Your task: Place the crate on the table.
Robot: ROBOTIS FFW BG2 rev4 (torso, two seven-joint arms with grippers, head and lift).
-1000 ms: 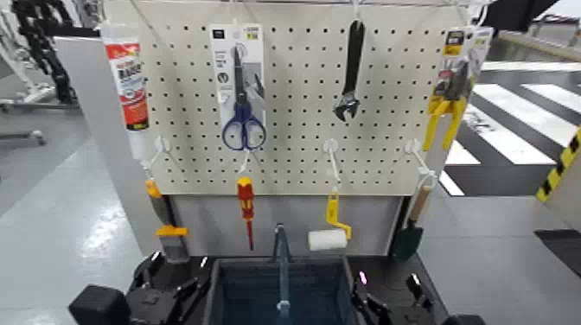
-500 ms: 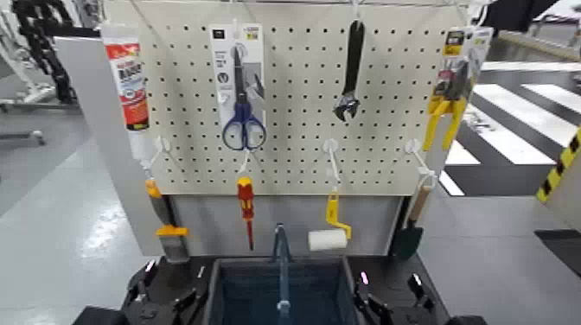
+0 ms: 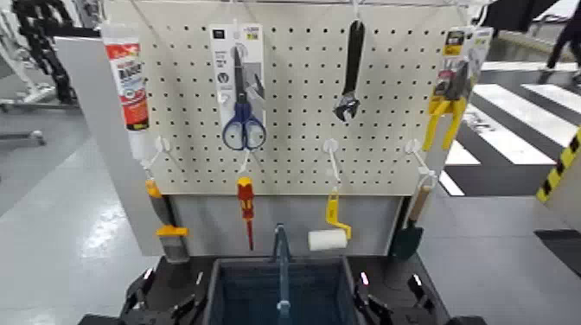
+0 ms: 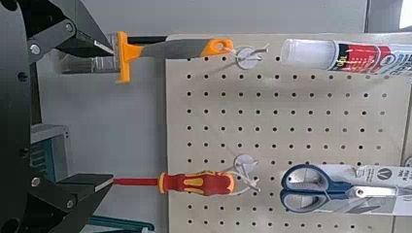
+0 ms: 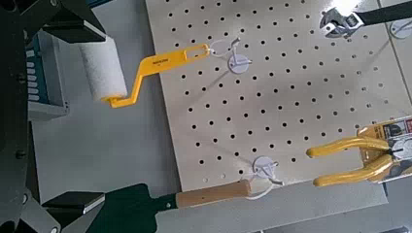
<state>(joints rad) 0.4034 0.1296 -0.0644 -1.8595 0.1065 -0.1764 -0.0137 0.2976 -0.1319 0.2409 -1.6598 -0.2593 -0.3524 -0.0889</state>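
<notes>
The dark blue-grey crate (image 3: pixel 281 294) stands on the black table (image 3: pixel 380 266) at the foot of the pegboard, its upright handle bar (image 3: pixel 281 259) in the middle. My left gripper (image 3: pixel 164 296) is beside the crate's left end. My right gripper (image 3: pixel 389 298) is beside its right end. In the left wrist view the left gripper (image 4: pixel 92 112) has its fingers (image 4: pixel 78 39) spread wide, with a strip of crate wall (image 4: pixel 51 155) near the palm. In the right wrist view the right gripper (image 5: pixel 83 112) is open wider beside the crate wall (image 5: pixel 39 78).
The cream pegboard (image 3: pixel 294 104) rises right behind the crate with hanging tools: a sealant tube (image 3: pixel 128 86), scissors (image 3: pixel 242 95), a wrench (image 3: pixel 350 73), yellow pliers (image 3: pixel 450 95), a screwdriver (image 3: pixel 245 207), a scraper (image 3: pixel 164 220), a paint roller (image 3: pixel 328 235) and a trowel (image 3: pixel 411 229). Grey floor lies on both sides.
The bulky black part of my left arm at the lower left has sunk almost out of the head view. The crate and the right gripper have stayed put.
</notes>
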